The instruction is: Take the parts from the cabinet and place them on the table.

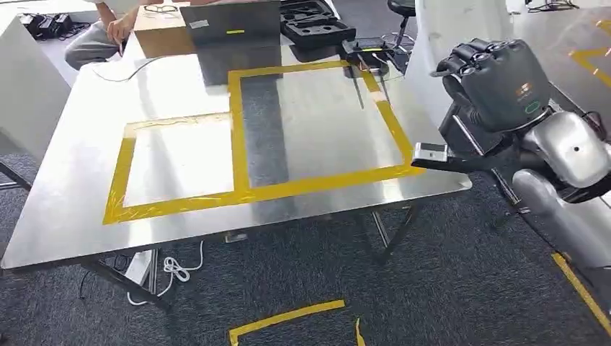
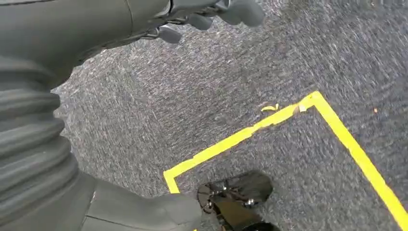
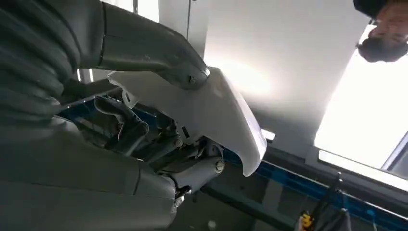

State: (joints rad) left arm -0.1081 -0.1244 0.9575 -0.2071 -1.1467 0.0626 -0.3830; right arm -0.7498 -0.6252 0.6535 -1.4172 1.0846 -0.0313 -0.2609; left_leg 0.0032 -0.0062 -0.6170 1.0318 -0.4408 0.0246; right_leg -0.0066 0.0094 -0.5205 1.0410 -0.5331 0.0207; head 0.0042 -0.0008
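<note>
The robot's right hand (image 1: 497, 79) grips a large white part (image 3: 216, 110) beside the steel table (image 1: 86, 166), while its left hand (image 2: 211, 14) hangs with fingers loose, holding nothing.

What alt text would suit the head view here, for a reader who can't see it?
The robot's right hand is raised at the right edge, gripping a large white part beside a steel table marked with two yellow tape rectangles. A person sits at the far corner near a cardboard box.

Glossy brushed-metal table (image 1: 86, 209) mid-frame, matt yellow tape (image 1: 238, 144) across it, rough grey carpet (image 1: 432, 288) below, smooth white plastic part (image 3: 226, 120)
</note>
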